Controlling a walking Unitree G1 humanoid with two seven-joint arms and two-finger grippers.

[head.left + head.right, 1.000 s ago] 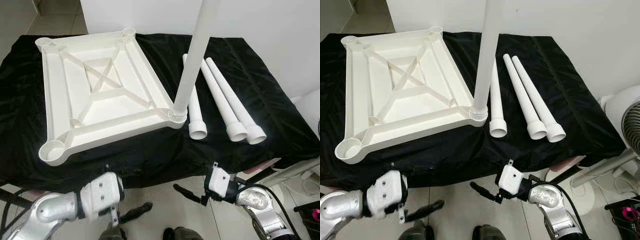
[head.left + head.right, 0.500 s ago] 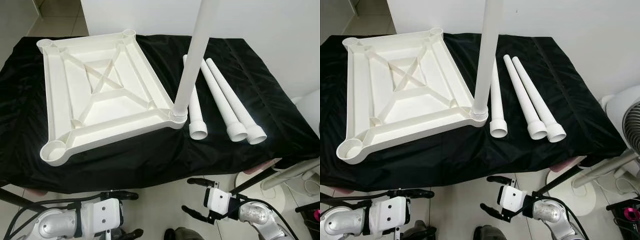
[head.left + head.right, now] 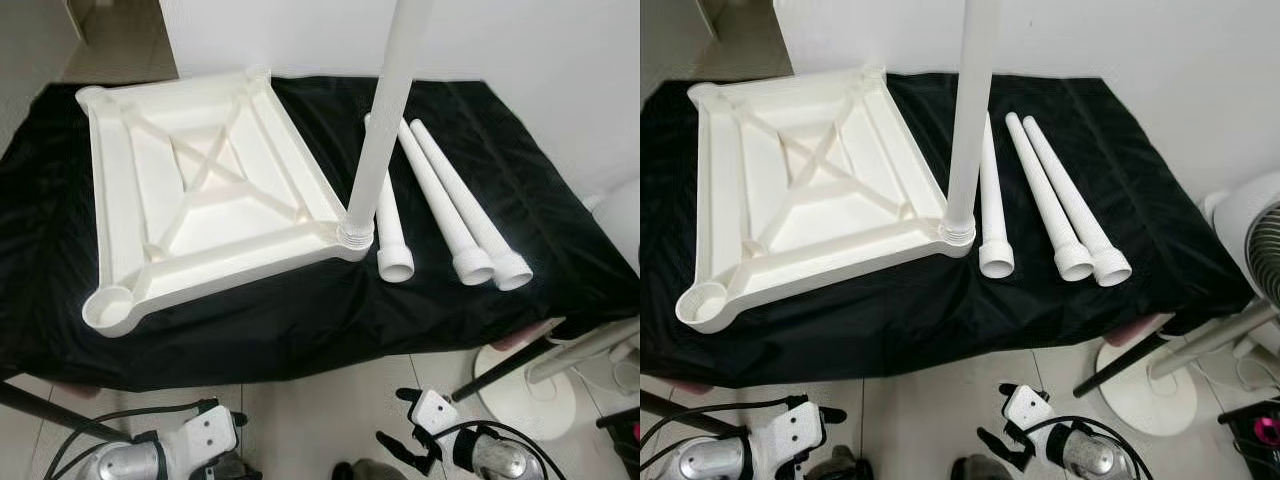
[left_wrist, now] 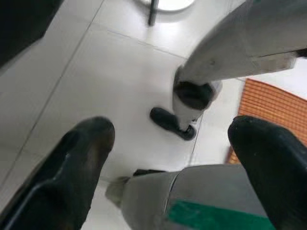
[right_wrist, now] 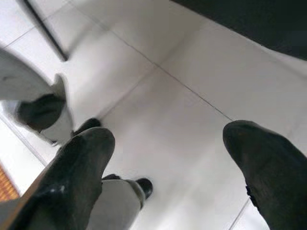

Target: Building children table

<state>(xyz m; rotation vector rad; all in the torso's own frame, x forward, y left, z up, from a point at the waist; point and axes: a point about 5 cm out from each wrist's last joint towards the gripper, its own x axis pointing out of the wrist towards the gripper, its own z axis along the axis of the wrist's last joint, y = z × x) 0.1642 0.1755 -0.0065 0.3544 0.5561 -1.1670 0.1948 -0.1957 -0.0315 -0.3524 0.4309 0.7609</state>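
One leg [image 3: 385, 120] stands in the tabletop [image 3: 190, 200]; both grippers, left gripper [image 4: 168, 158] and right gripper [image 5: 163, 158], hang spread-fingered at bottom frame; next, grasp a loose leg [image 3: 392, 225]

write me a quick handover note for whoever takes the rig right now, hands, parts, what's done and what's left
Left hand: open, holding nothing, hanging low over the floor tiles below the table edge.
Right hand: open, holding nothing, also low over the floor.
Parts: white tabletop lies upside down on the black cloth. One leg stands upright in its near right corner socket. Three loose legs lie side by side on the cloth to its right.
Done: one leg fitted.
Left: three legs to fit in the three open corner sockets.
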